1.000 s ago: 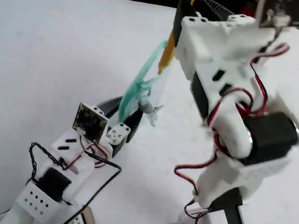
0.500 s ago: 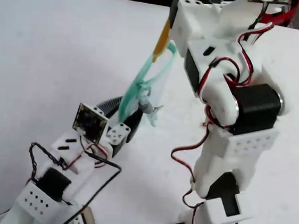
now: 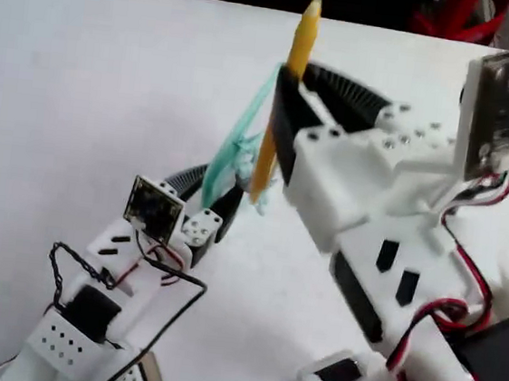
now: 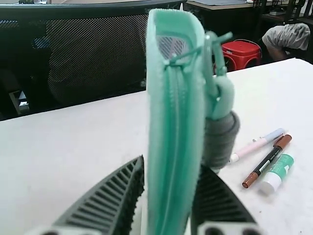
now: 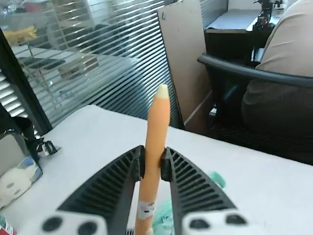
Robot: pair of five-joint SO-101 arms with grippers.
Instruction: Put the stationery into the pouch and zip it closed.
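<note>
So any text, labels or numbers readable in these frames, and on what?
Nothing reads legibly.
orange pen: small sticker low on the barrel, too blurred to read.
glue stick: green label, print too small to read.
brown marker: no print can be made out.
pouch: no lettering visible.

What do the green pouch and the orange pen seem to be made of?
Green pouch: likely woven fabric with a matte finish; its edge looks fuzzy and a zipper runs along it.
Orange pen: probably smooth plastic, going by its slight sheen and rounded pale tip; a wax crayon is also possible.
</note>
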